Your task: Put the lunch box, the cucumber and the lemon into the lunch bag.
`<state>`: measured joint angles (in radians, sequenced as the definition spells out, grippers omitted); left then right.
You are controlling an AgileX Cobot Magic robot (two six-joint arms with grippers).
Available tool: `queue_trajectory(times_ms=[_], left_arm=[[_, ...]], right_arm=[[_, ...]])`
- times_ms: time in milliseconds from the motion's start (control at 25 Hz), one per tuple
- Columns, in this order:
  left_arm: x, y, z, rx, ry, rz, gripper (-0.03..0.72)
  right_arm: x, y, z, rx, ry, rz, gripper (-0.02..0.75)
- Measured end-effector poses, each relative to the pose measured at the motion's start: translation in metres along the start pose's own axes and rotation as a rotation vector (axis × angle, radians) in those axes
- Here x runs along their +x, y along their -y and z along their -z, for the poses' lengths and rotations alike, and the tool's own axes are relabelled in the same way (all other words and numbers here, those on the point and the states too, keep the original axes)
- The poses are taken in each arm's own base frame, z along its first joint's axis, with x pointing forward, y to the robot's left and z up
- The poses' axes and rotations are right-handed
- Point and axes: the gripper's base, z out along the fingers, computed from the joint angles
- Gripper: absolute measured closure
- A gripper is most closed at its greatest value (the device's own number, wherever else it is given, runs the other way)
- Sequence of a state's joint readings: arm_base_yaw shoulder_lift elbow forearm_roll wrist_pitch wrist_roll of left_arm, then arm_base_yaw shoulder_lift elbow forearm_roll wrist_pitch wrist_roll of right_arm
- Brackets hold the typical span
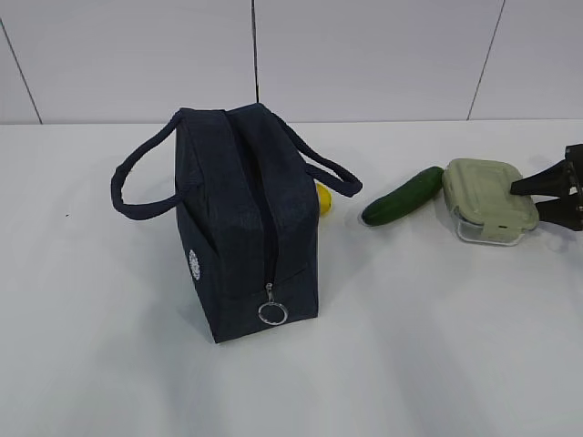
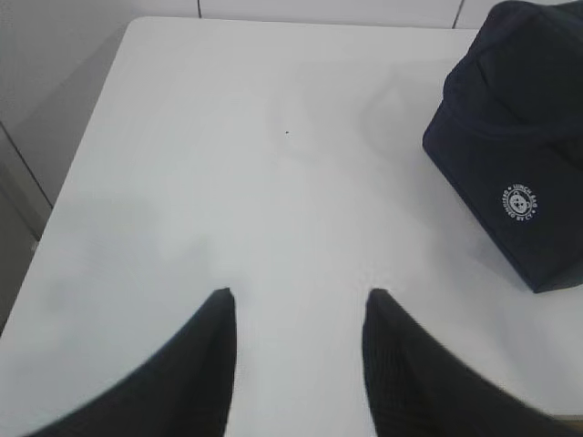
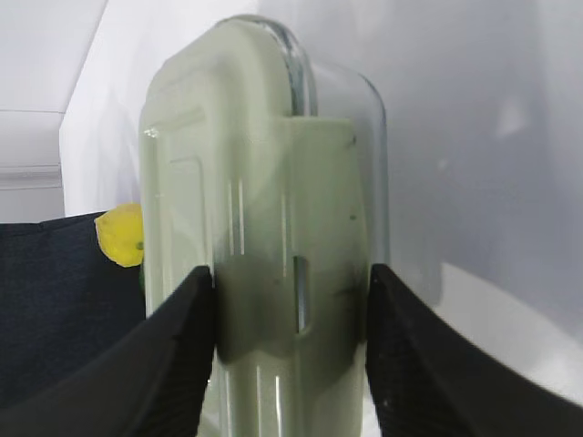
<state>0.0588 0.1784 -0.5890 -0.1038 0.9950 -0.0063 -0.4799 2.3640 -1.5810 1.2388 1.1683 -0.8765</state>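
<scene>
Right gripper (image 3: 291, 309) clamps the lunch box (image 1: 487, 200) — clear glass, sage-green snap lid — beside the cucumber (image 1: 403, 196). Left gripper (image 2: 299, 314) hangs parted, empty.

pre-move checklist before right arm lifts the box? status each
1. Right gripper jaws around the pale green-lidded glass lunch box: ok, one jaw on each side in the right wrist view.
2. Firm contact on both sides: cannot tell.
3. Dark navy fabric lunch bag open: ok, the zipper with the silver ring pull looks undone.
4. Dark green cucumber free of the box: cannot tell, its end sits right at the lid.
5. Left gripper free: ok, open over bare table.
6. Yellow lemon located: ok, behind the bag.
</scene>
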Motion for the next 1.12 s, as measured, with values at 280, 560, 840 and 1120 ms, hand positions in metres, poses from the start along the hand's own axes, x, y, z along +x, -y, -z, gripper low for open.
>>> queue_trajectory(times_ms=[280, 560, 840, 1120], left_arm=[[0.0, 0.0, 0.0, 0.0, -0.002, 0.0, 0.35], [0.0, 0.0, 0.0, 0.0, -0.002, 0.0, 0.349], [0.0, 0.0, 0.0, -0.003, -0.002, -0.002, 0.344], [-0.004, 0.0, -0.001, 0.0, -0.014, 0.001, 0.344]], right_arm=[[-0.001, 0.0, 0.0, 0.0, 0.009, -0.019, 0.365], [-0.005, -0.008, 0.005, 0.008, 0.035, -0.01, 0.365], [-0.006, -0.01, 0.006, 0.005, 0.042, -0.028, 0.365], [-0.011, -0.03, 0.017, 0.003, 0.068, 0.009, 0.365]])
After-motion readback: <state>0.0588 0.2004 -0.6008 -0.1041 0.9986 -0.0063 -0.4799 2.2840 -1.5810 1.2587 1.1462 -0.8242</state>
